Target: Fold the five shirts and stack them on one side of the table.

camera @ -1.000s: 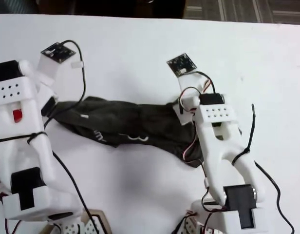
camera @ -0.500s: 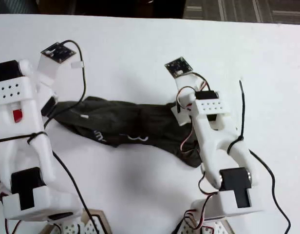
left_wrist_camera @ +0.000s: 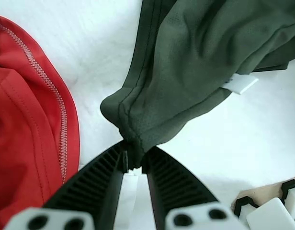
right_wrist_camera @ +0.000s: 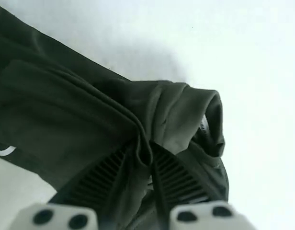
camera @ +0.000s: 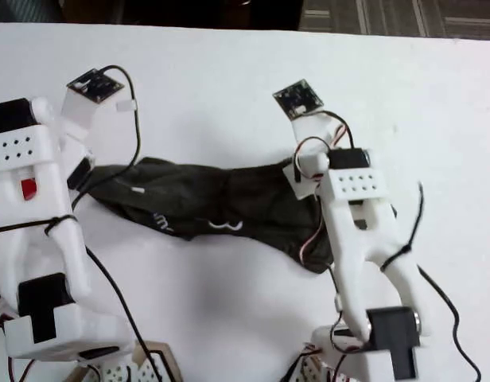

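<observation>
Two hands pinch one dark shirt

One dark green shirt [camera: 205,199] lies on the white worktop [camera: 229,72], between the two arms. It is bunched up into a long, lumpy strip. It is not folded yet.

The left hand [left_wrist_camera: 133,160] is closed tight on a corner at one end of the shirt. The stitched edge sits right between its black fingers [left_wrist_camera: 90,184]. A small white tag [left_wrist_camera: 239,84] pokes out of the cloth near there. A red shirt [left_wrist_camera: 23,120] lies just beside that hand.

The right hand [right_wrist_camera: 147,160] is closed on a thick fold at the other end. The cloth curls over and around it.

I think this shirt is light, thin and very floppy. It has no shape of its own, so it will likely sag in the middle if both ends go up. It looks smooth, so it may slip from a weak pinch. The best spots to hold seem to be the stitched edges and corners, where the cloth is thicker. Grabbing a fat bunch, like at the right end, may drag extra layers along and spoil the fold.
</observation>
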